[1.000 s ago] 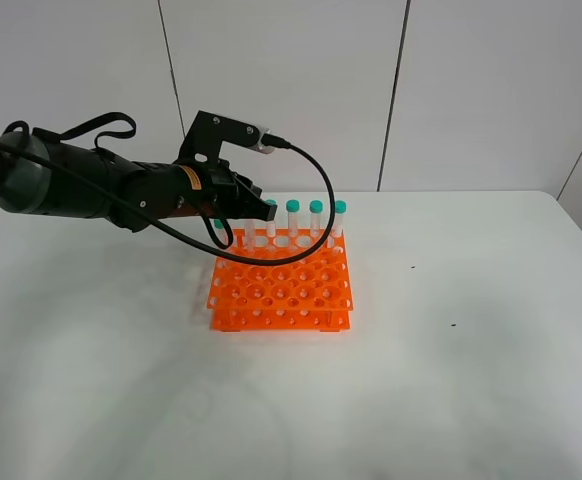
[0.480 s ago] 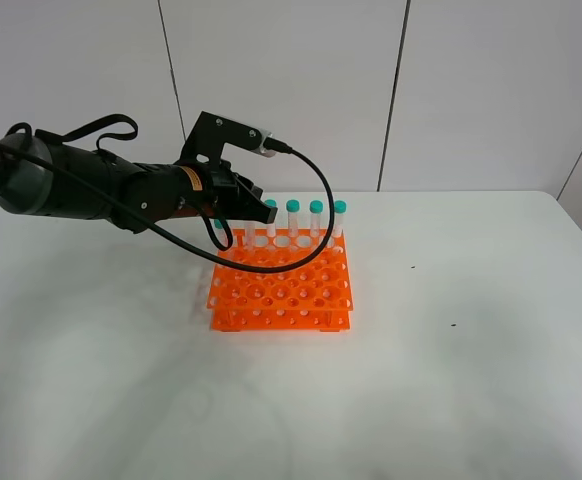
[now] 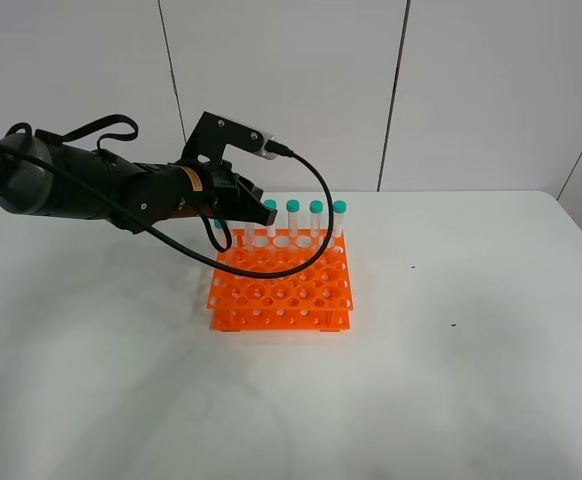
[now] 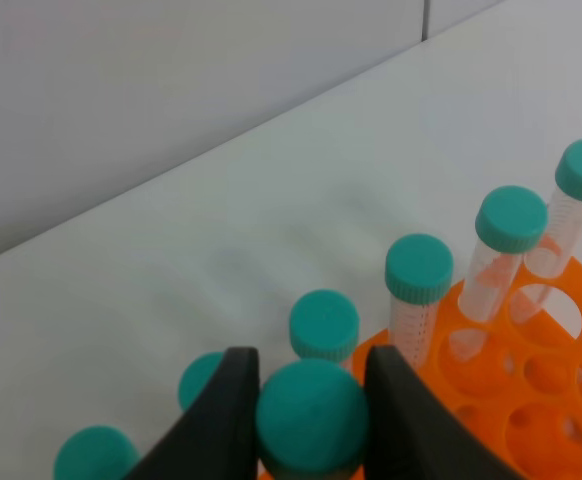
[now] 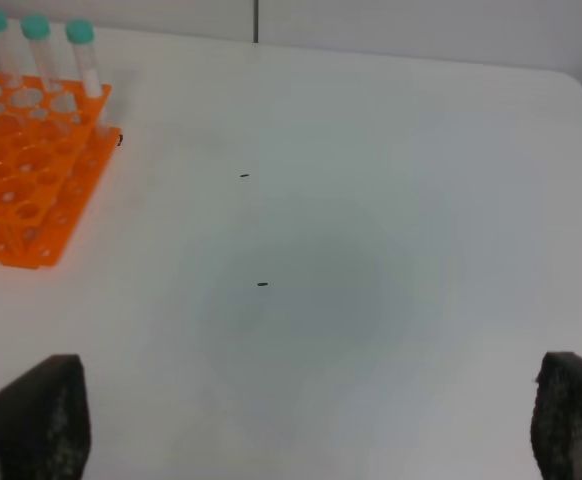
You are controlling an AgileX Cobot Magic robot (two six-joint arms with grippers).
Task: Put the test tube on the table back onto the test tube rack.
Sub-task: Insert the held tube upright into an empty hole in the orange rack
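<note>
left claw [image 4: 310,385] is clamped tight on the teal cap of the test tube [image 4: 312,425], pinching it from both sides. from the high cam that claw [image 3: 233,205] sits over the back left corner of the orange rack [image 3: 281,285], so the tube is up there and not on the worktop [image 3: 451,380]. can't tell if the tip is actually down in a hole, since the arm hides it from above and the wrist cam only sees the cap. 6 other tubes [image 4: 419,268] stand upright around it in the wrist view, all at the rack's back edge. right claw [image 5: 301,430] is spread wide with nothing in it, hanging over the worktop off to the rack's side, near 2 small dark specks [image 5: 261,284].
</note>
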